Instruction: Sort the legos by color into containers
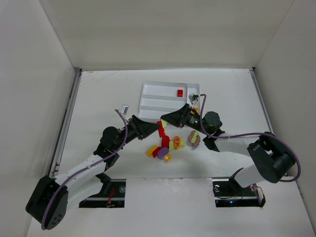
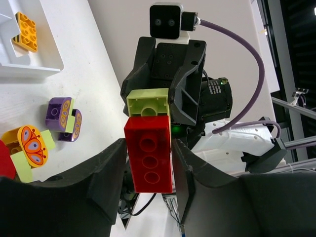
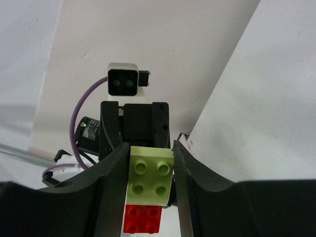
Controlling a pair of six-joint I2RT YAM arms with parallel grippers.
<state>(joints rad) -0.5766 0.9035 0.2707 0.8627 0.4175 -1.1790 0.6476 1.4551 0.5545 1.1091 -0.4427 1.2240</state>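
Note:
A red lego (image 2: 148, 160) and a lime-yellow lego (image 2: 147, 102) are stuck together end to end, held in the air between both arms. My left gripper (image 2: 149, 146) is shut on the red one. Facing it, my right gripper (image 3: 149, 150) is shut on the lime one (image 3: 150, 176), with the red lego (image 3: 142, 220) showing just below. From above, the pair (image 1: 160, 127) hangs over the table in front of the white tray (image 1: 158, 88). One red lego (image 1: 180, 92) lies in a far slot, and an orange-yellow one (image 2: 25, 31) in the end slot.
Loose legos lie on the table below the grippers: yellow (image 1: 151, 151), red (image 1: 165, 142), purple (image 1: 162, 153), a butterfly-printed piece (image 1: 177, 143) and a purple-and-lime piece (image 1: 194, 139). White walls enclose the table on three sides.

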